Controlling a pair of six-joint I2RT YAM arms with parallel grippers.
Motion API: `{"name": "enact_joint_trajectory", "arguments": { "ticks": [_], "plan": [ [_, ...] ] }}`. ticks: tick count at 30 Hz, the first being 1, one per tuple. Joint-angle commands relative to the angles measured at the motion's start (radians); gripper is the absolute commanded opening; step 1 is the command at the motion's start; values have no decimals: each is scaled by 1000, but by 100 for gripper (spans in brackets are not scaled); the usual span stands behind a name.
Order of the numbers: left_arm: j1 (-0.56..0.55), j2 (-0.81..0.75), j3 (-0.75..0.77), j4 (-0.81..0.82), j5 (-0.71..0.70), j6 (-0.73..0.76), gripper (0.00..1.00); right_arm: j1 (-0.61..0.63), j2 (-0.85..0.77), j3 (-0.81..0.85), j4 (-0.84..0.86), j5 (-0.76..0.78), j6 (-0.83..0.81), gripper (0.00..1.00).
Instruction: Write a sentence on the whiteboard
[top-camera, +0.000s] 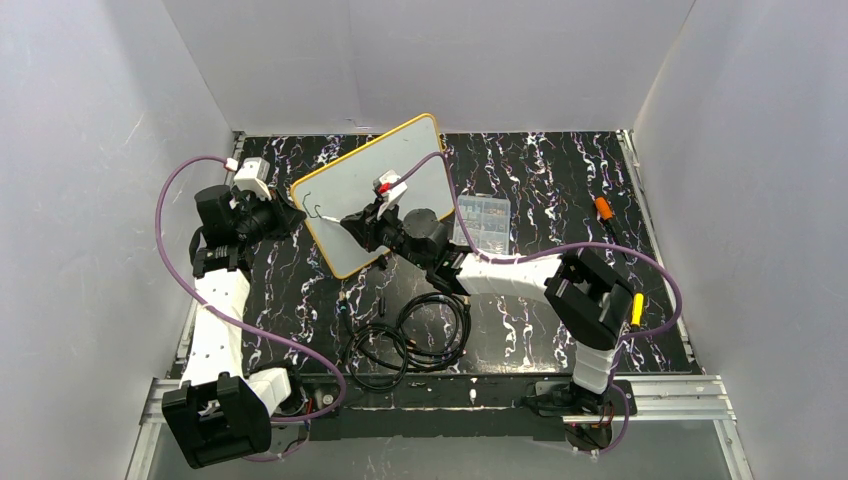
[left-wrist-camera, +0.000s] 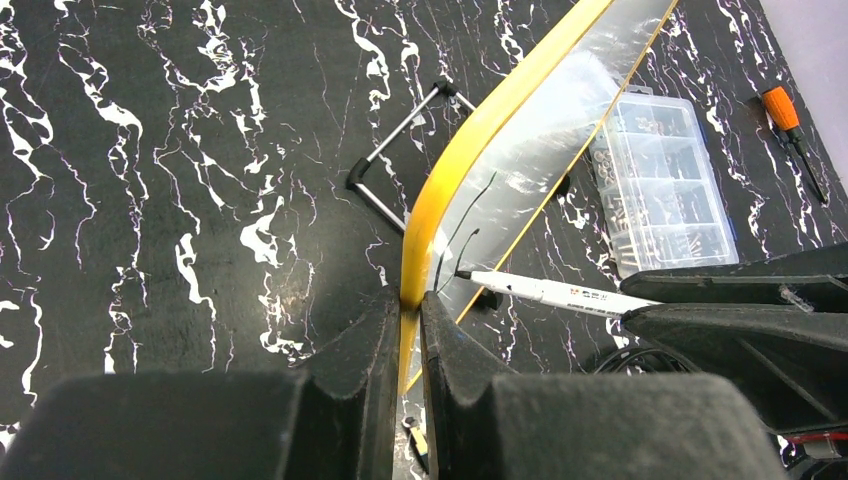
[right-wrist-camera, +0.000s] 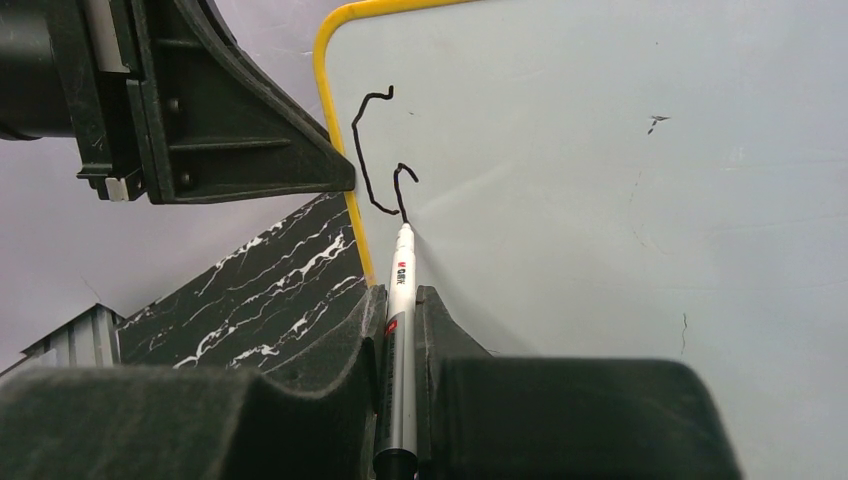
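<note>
Right pincer (right-wrist-camera: 400, 302) pinching marker (right-wrist-camera: 402, 258) — tip touching whiteboard (right-wrist-camera: 600, 200) | left pincer (left-wrist-camera: 408, 306) — pinching whiteboard edge

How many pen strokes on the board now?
2 on the board: a tall curve near its yellow rim, and a short hook next to it, at the pen tip. The right gripper may hide more.

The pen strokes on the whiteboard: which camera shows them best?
The right wrist view. There the strokes lie face-on, large and dark, just above the marker tip. The left wrist view sees the whiteboard almost edge-on, so the strokes look thin. The top view shows the strokes only tiny.
</note>
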Motion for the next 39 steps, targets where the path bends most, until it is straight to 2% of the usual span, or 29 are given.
{"name": "enact_joint_trajectory", "arguments": {
  "ticks": [1, 39],
  "plan": [
    [-2, -25, -4, -17, 22, 8, 0, -2, -34, -4, 31, 75, -32, 1],
    [-2, -25, -4, -17, 21, 7, 0, 0, -58, 54, 85, 66, -61, 1]
  ]
}}
